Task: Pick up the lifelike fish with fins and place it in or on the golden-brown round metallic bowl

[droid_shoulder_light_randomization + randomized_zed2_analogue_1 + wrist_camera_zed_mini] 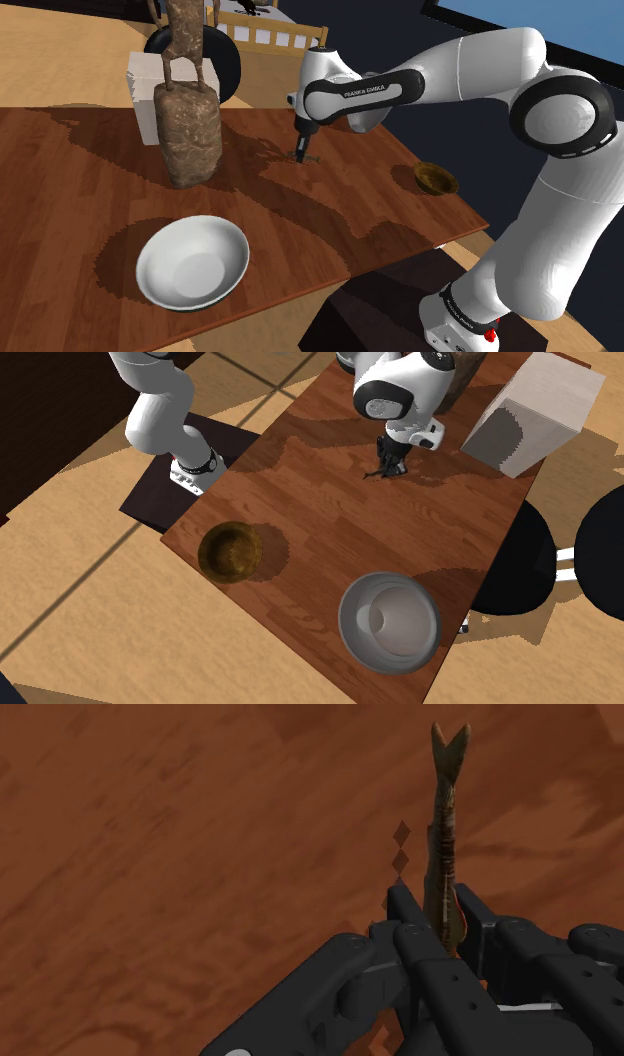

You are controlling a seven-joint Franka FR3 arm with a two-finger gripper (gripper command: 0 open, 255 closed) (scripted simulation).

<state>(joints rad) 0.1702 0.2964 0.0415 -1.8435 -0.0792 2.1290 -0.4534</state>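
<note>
One fish (446, 824) is pinched in our gripper (440, 912), tail poking out, so we can carry it to the bowl (230, 550).

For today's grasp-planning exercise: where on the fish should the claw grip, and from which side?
Probably the thicker body, across its narrow flanks, coming from above: the fish is long, slim and lies along the table, tail free. The claw clasps it that way.
</note>
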